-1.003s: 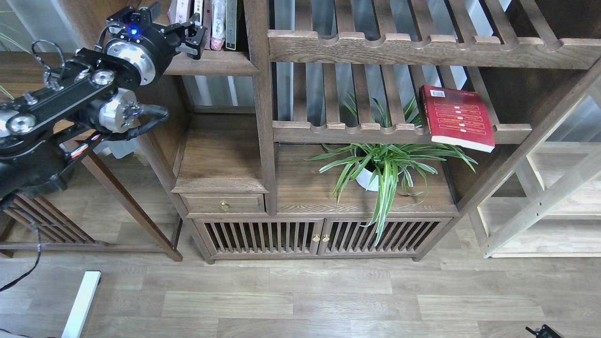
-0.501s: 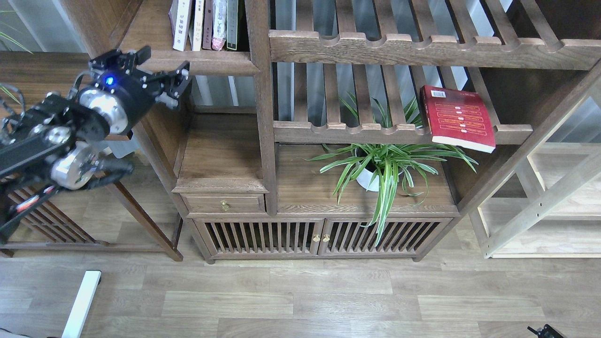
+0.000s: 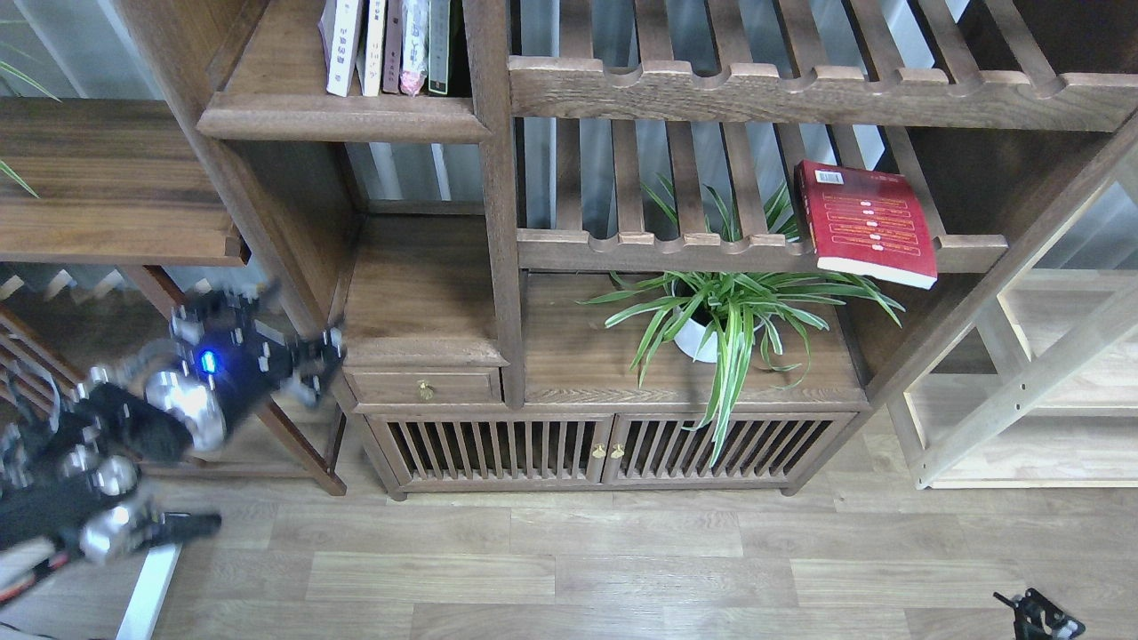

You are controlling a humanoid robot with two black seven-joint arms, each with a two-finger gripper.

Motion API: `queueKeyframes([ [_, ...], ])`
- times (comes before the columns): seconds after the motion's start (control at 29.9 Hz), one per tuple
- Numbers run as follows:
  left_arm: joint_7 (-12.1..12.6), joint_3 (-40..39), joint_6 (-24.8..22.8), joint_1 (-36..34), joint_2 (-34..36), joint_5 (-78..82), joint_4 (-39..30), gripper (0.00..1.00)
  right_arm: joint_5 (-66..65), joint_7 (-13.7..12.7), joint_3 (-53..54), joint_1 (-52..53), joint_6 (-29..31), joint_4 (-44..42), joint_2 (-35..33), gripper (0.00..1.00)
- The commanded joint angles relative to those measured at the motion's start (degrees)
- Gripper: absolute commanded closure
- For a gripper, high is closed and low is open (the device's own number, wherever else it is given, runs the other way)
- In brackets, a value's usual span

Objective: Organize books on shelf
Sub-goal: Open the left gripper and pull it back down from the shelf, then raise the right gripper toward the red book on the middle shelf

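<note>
While the blurred left gripper, finger state indeterminable, hangs low at left, the flat red paperback book with yellow text lines lies far right on a slatted rack, nearer the right gripper, likewise unreadable.

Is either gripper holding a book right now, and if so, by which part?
Nothing is held. The left gripper is blurred but open and empty, low beside the cabinet. The right gripper barely shows and has no book. The red book lies untouched on the slatted rack.

Even soft daylight, no glare — left claw motion-blurred; rest sharp, faint shadows under shelves.
</note>
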Motion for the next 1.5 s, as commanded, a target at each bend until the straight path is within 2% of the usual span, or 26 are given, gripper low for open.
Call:
queueKeyframes([
  [0.0,-0.8,-0.1,0.0,5.0,-1.4,2.9,0.6,0.27,-0.4,0.0,0.0,2.9,0.0,3.4,-2.9,0.00],
  [0.23,-2.9,-0.2,0.0,11.4,-3.9,5.5,3.9,0.27,-3.0,0.0,0.1,10.0,0.0,7.0,-5.1,0.00],
  [0.4,-2.9,-0.3,0.0,14.8,-5.4,6.0,5.8,0.27,-5.9,0.0,0.2,15.5,0.0,11.7,-5.4,0.00],
  [0.7,-3.0,-0.4,0.0,15.2,-7.4,6.7,7.2,0.27,-10.1,0.0,7.9,21.7,0.0,16.3,-4.4,0.00],
  [1.07,-3.0,-0.4,0.0,15.1,-8.8,6.7,8.7,0.27,-23.1,0.0,8.9,25.5,0.0,16.0,-5.1,0.00],
  [1.34,-3.0,-0.4,0.0,14.7,-9.0,6.7,9.4,0.27,-24.0,0.0,8.4,32.1,0.0,11.7,-7.5,0.00],
  [1.47,-2.9,-0.4,0.0,14.7,-9.7,6.7,10.1,0.27,-23.4,0.0,3.6,35.8,0.0,9.6,-6.6,0.00],
])
